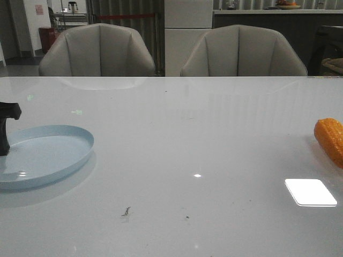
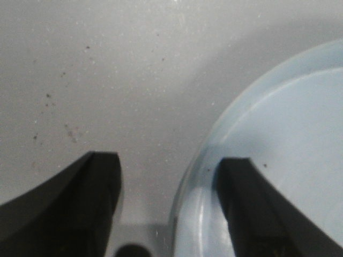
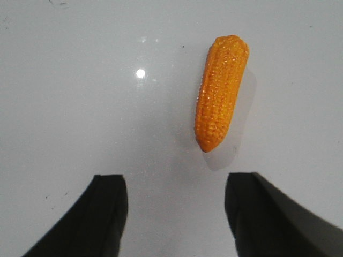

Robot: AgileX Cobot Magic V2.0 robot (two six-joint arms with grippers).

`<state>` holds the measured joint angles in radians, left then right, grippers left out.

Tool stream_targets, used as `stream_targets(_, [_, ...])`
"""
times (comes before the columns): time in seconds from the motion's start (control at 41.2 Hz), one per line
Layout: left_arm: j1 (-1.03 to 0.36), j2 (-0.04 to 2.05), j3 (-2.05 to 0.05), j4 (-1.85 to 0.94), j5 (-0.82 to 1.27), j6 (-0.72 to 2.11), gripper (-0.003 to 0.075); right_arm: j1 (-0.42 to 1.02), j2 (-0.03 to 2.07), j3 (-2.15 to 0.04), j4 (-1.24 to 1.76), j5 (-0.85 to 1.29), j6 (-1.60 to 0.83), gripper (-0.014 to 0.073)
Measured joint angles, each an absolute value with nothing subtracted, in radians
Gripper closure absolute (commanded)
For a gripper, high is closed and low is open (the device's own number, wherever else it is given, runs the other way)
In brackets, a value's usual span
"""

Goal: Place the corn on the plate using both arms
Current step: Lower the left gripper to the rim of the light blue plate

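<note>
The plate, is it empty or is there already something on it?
Empty. The plate shows only bare blue surface; the corn lies on the table far to its right.

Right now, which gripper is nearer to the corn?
Right. The right gripper hovers open just short of the corn; the left gripper straddles the plate rim across the table.

Front view: low, level with the table, facing forward toward two chairs; plate at left edge, corn cut off at right edge. Left wrist view: very near, looking down on the plate rim and bare table. Right wrist view: higher, looking down on the whole corn. Wrist views share nothing.
</note>
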<state>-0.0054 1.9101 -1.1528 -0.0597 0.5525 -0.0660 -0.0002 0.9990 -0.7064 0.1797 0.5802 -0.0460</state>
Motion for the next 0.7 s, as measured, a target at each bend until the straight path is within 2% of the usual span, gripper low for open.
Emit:
stream_targets(0.097, [-0.005,1.912,-1.158,-0.060,0.552,-0.066,0.0345,0.000,0.999,-0.706,0.180,0.582,-0.046,0.0091])
stream_targets(0.291, [-0.005,1.912,-1.160,-0.071,0.554,-0.066,0.0635,0.000,0.999,-0.706,0.180,0.584,-0.046,0.0091])
stream_targets(0.34, [-0.005,1.912,-1.160,-0.075,0.556,-0.066,0.0615,0.000,0.999,-0.706,0.180,0.584,-0.046,0.0091])
stream_targets(0.704, [-0.005,1.927,-1.258,-0.172,0.676,-0.066,0.0619,0.000,0.999,-0.706,0.180,0.584,-0.046,0.0091])
